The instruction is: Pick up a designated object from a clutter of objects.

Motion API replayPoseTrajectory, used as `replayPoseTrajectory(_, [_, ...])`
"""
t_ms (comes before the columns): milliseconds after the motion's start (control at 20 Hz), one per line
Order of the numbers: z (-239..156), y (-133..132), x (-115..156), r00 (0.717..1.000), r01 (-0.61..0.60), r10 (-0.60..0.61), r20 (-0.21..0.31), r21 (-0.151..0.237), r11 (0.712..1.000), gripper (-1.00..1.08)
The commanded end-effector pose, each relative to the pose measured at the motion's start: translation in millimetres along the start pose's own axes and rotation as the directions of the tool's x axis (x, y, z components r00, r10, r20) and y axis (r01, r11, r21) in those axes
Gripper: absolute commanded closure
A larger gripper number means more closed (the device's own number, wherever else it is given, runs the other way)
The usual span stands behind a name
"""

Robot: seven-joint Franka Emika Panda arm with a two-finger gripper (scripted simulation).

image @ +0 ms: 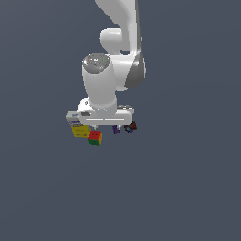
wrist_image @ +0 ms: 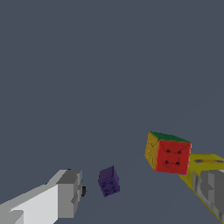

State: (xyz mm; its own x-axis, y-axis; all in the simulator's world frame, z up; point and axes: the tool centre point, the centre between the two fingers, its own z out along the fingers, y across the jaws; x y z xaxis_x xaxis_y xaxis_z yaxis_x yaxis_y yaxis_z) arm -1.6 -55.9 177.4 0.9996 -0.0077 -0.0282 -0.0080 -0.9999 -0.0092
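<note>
Fingers (wrist_image: pixel 65 192) of the gripper (wrist_image: pixel 140 192) stand wide apart with nothing held between them. Between them lie the purple piece (wrist_image: pixel 108 181) and the red-green cube (wrist_image: pixel 168 153), the cube touching the yellow-and-white carton (image: pixel 77 125). In the exterior view, a dark round piece (image: pixel 132 126) sits near the arm's right.

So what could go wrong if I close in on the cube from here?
1. The purple piece lies between the open fingers, while the red-green cube sits off toward one finger; closing now would likely grab the wrong thing.
2. The cube appears to sit against the yellow carton; a finger coming down there may strike the carton or push both.
</note>
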Motion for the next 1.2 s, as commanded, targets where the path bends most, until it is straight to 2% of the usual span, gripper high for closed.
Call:
replayPoseTrajectory(0, [22,19,-4,0.999,-0.031,0.031,-0.007,0.002,1.000,-0.92])
replayPoseTrajectory(250, [57,49,-14,0.997,-0.081,0.081,-0.018,0.001,0.997,-0.92])
replayPoseTrajectory(550, [84,73,-25,0.992,-0.121,0.120,-0.026,-0.003,0.993,-0.92])
replayPoseTrajectory(1150, [98,81,-30,0.990,-0.135,0.135,-0.028,-0.005,0.991,-0.92])
